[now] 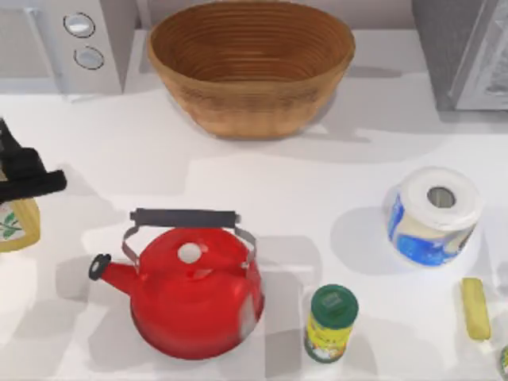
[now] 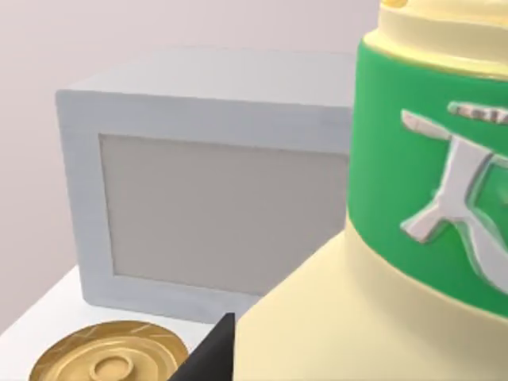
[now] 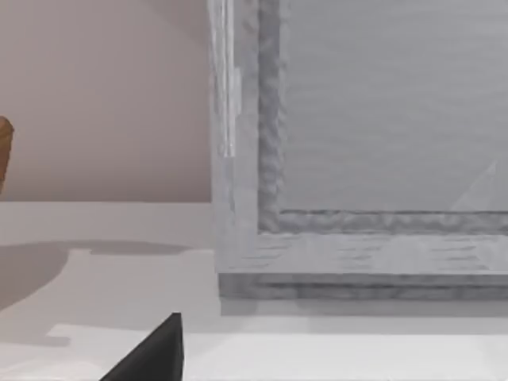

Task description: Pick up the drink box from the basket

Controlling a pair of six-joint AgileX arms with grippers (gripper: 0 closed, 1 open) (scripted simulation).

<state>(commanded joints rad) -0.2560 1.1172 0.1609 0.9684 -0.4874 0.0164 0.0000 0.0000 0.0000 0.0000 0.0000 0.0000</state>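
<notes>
The basket point(image 1: 251, 67), a large brown woven bowl, stands at the back centre of the table with nothing inside it. The drink box point(image 1: 14, 226), a pale yellow carton with green marks, is at the table's far left edge, well away from the basket. My left gripper point(image 1: 25, 178) sits over its top, shut on it. In the left wrist view the drink box point(image 2: 381, 238) looms very close, with a green band and one dark finger point(image 2: 210, 357) against it. The right wrist view has one dark finger point(image 3: 155, 353) of my right gripper facing a grey appliance.
A red kettle point(image 1: 190, 290) stands front centre, with a green-lidded jar point(image 1: 331, 324) to its right. A paper roll point(image 1: 434, 214) and a small yellow bar point(image 1: 475, 308) lie at the right. Grey appliances point(image 1: 79, 40) point(image 1: 468, 51) fill both back corners. A gold round lid point(image 2: 111, 361) lies near the left arm.
</notes>
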